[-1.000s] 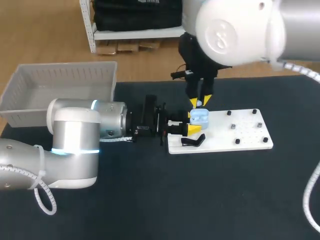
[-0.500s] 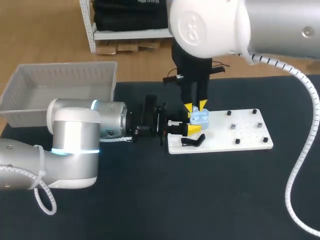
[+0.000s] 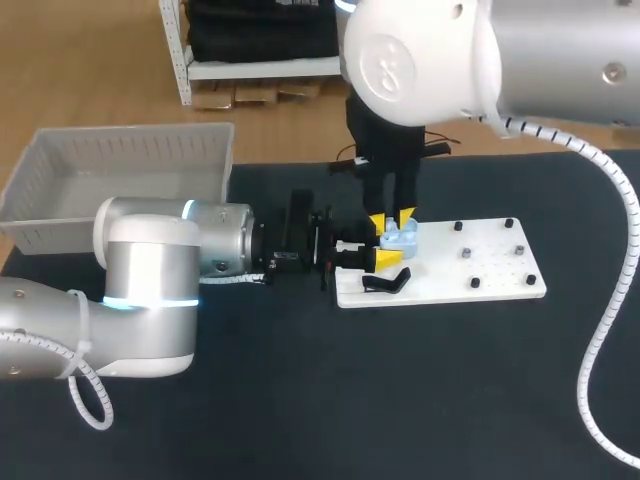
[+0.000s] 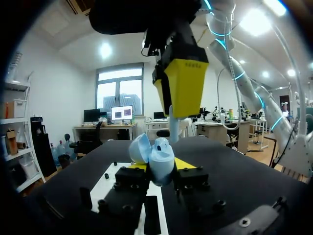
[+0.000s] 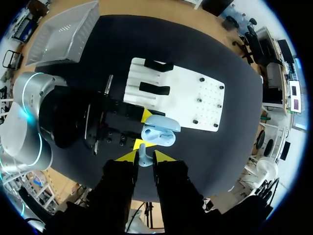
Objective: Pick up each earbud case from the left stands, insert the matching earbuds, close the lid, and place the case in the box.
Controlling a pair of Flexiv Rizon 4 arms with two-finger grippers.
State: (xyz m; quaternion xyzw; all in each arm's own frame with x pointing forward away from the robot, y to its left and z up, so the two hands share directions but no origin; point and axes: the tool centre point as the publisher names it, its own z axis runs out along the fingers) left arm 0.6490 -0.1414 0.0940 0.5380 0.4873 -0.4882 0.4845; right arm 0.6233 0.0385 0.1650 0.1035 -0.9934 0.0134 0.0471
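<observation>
A light-blue earbud case (image 3: 402,237) with its lid up is clamped between the fingers of my left gripper (image 3: 386,250), just over the near-left corner of the white board (image 3: 480,275). In the left wrist view the open case (image 4: 159,154) sits between the two yellow tips. My right gripper (image 3: 392,218) hangs straight above it, shut on a pale-blue earbud (image 5: 143,157) whose stem (image 4: 172,120) points down at the case (image 5: 159,132).
A black stand (image 3: 385,283) lies on the board's left end, and small black pegs (image 3: 465,253) dot its right half. A white basket (image 3: 120,160) stands at the table's far left. Dark table surface spreads in front of the board.
My right arm has shifted slightly left and come down a little, keeping the earbud above the case. The left arm and case have stayed put.
</observation>
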